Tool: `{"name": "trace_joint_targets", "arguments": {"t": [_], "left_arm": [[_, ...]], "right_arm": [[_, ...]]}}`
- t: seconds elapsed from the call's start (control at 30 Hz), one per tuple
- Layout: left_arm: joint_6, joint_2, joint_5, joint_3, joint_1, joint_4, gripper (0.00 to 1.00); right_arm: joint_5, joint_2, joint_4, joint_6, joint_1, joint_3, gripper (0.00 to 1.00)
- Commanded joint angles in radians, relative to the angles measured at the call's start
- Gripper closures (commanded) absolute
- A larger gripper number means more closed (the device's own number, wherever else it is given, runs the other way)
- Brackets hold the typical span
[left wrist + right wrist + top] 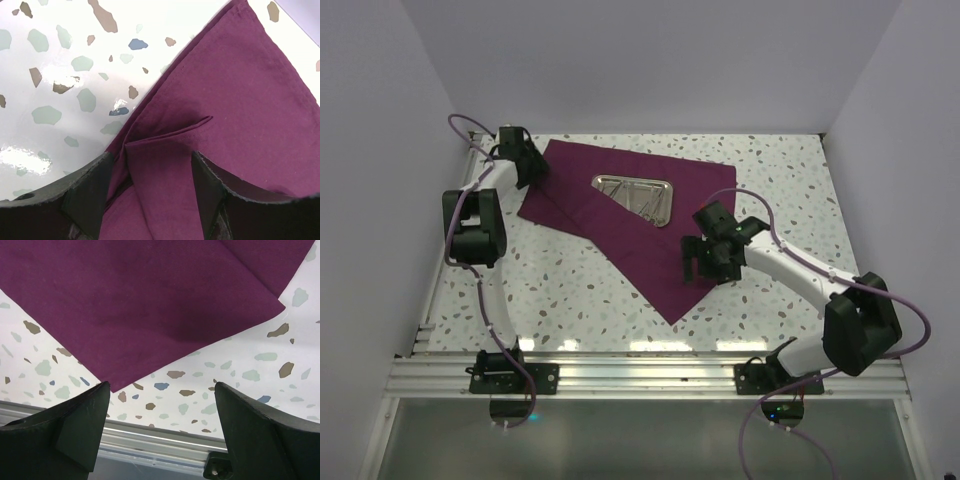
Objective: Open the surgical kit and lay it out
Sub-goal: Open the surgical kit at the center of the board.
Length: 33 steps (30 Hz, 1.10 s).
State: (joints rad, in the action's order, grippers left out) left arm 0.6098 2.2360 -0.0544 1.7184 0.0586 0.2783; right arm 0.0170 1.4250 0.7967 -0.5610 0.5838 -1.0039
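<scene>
**Cloth wrap [640, 250] lies partly open on the table [570, 290], both grippers released**

The maroon cloth wrap is only partly opened on the speckled table, at the far middle, with one corner pointing to the near edge. On its far part stands the small steel tray [605, 181], and thin silver instruments [642, 198] lie inside it (which kind of instrument, I cannot tell from above).

The left gripper [150, 165] is at the far-left corner of the cloth. Its fingers [90, 195] stand apart, and a raised fold of the cloth runs between them; the fingers do not press on it.

The right gripper [160, 390] is over the near-right edge of the cloth, also unclenched, with nothing between its fingers [80, 425]. Below it the wrist view shows a cloth corner on the table, and in front of this corner the aluminium rail [165, 440] of the table edge.
</scene>
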Motion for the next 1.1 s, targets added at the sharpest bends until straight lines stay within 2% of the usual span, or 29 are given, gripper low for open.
{"name": "trace_joint_targets", "arguments": {"t": [0.0, 0.17, 0.4, 0.53, 0.73, 0.87, 0.97, 1.07], "left_arm": [[0.018, 0.010, 0.024, 0.034, 0.007, -0.013, 0.33], [0.036, -0.001, 0.045, -0.016, 0.006, -0.066, 0.33], [0.044, 0.024, 0.050, 0.007, 0.006, -0.057, 0.35], [0.048, 0.033, 0.050, 0.012, 0.006, -0.060, 0.40], [0.039, 0.036, 0.050, 0.058, 0.006, -0.041, 0.61], [0.016, 0.042, 0.044, 0.124, 0.006, 0.024, 0.85], [-0.002, 0.036, 0.050, 0.159, 0.006, 0.051, 0.94], [-0.024, 0.039, 0.093, 0.210, 0.006, 0.100, 0.95]], "right_arm": [[0.026, 0.011, -0.013, 0.001, 0.007, -0.045, 0.11], [0.028, 0.017, -0.008, 0.006, 0.007, -0.047, 0.11], [0.034, 0.029, -0.007, 0.010, 0.005, -0.055, 0.12], [0.028, 0.041, -0.013, 0.013, 0.005, -0.061, 0.12], [0.026, 0.055, -0.013, 0.015, 0.005, -0.067, 0.14], [0.023, 0.061, -0.019, 0.016, 0.005, -0.067, 0.14], [0.020, 0.064, -0.021, 0.015, 0.007, -0.067, 0.15], [0.017, 0.061, -0.024, 0.016, 0.008, -0.067, 0.16]]}}
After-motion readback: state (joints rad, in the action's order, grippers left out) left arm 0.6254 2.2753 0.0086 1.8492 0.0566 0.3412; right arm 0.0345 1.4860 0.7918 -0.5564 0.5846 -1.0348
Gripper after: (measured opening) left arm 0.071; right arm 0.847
